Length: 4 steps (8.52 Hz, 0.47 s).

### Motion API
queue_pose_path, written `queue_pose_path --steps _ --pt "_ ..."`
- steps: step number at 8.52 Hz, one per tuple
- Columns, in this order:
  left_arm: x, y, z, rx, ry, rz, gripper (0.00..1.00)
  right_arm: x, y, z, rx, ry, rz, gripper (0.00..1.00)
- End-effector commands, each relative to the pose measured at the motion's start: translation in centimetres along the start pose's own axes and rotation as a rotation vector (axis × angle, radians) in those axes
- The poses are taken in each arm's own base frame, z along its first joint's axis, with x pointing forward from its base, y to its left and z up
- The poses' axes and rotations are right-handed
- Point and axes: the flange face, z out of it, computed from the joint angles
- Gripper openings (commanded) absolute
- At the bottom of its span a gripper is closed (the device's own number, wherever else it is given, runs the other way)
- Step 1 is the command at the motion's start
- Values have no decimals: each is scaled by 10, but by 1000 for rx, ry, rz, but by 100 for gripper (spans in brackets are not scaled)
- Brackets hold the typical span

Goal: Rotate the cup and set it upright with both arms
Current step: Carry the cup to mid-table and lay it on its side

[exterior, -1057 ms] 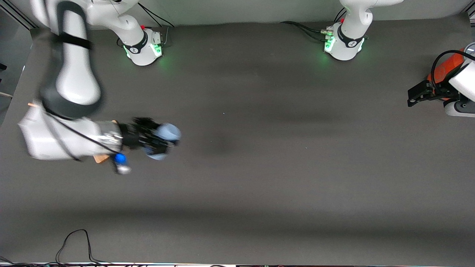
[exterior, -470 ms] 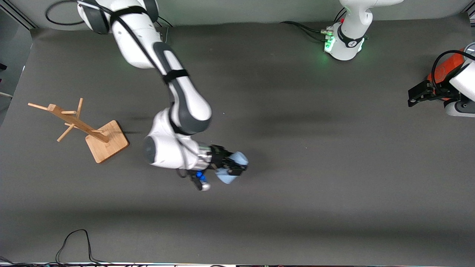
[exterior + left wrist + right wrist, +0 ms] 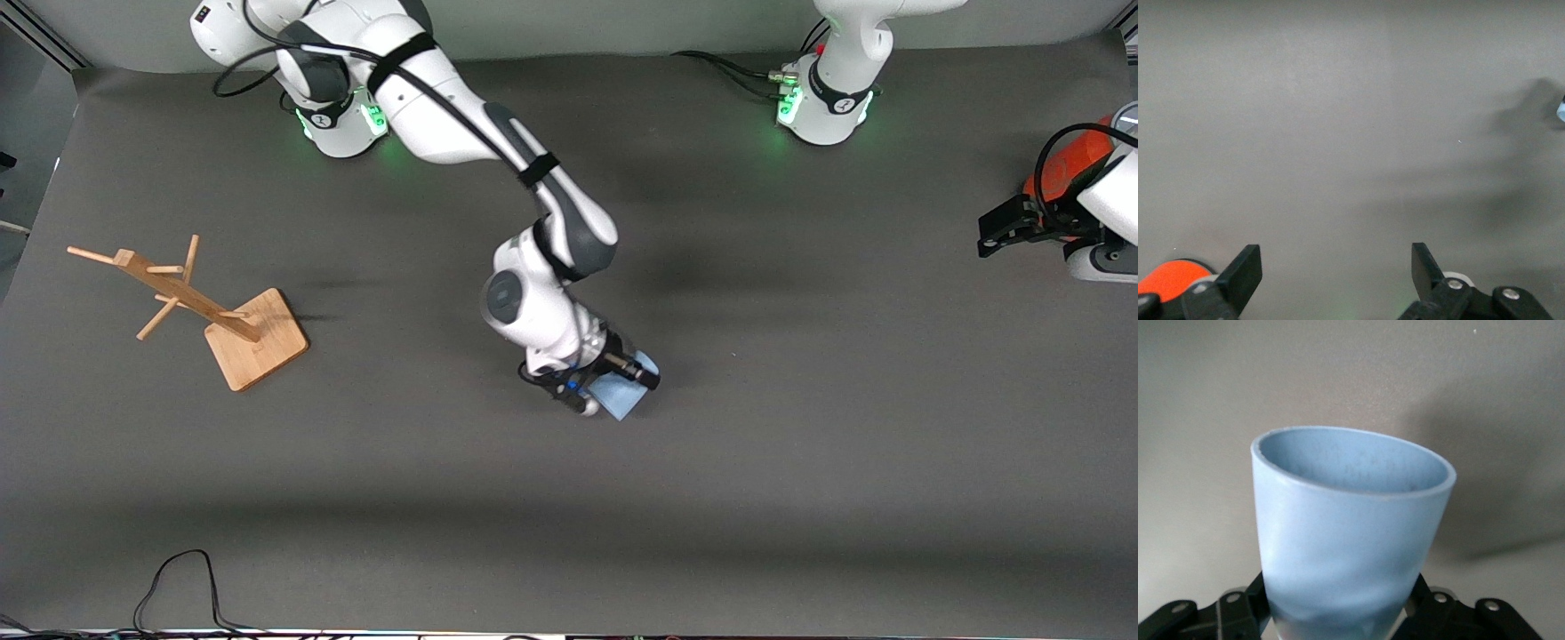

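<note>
Cup: the pale blue cup is held in the air over the middle of the table, well away from every edge. It lies on its side between the black fingers.
Cup up close: in the right wrist view the cup fills the space between the two fingers, which press on its narrow end, and its wide rim points away from the gripper.
Right gripper: the right gripper is clenched on the cup.
Left gripper: the left gripper waits over the table edge at the left arm's end, its fingers spread wide with nothing between them.
Orange can: an orange can stands just beside the left gripper.
Wooden rack: a wooden rack stands near the table edge at the right arm's end.
</note>
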Motion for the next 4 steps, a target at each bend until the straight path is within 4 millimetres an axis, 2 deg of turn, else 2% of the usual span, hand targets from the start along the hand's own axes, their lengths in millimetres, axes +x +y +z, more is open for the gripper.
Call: queue_pose_path --steps 1,2,4 --pt "0 -2 -4 10 -2 11 100 -37 -15 5 -66 55 -158 65" --pt "0 -2 -4 10 -2 11 100 -61 -12 18 -118 77 -248 65" --pt "0 -2 -4 10 -2 11 100 -88 0 41 -247 131 -428 65"
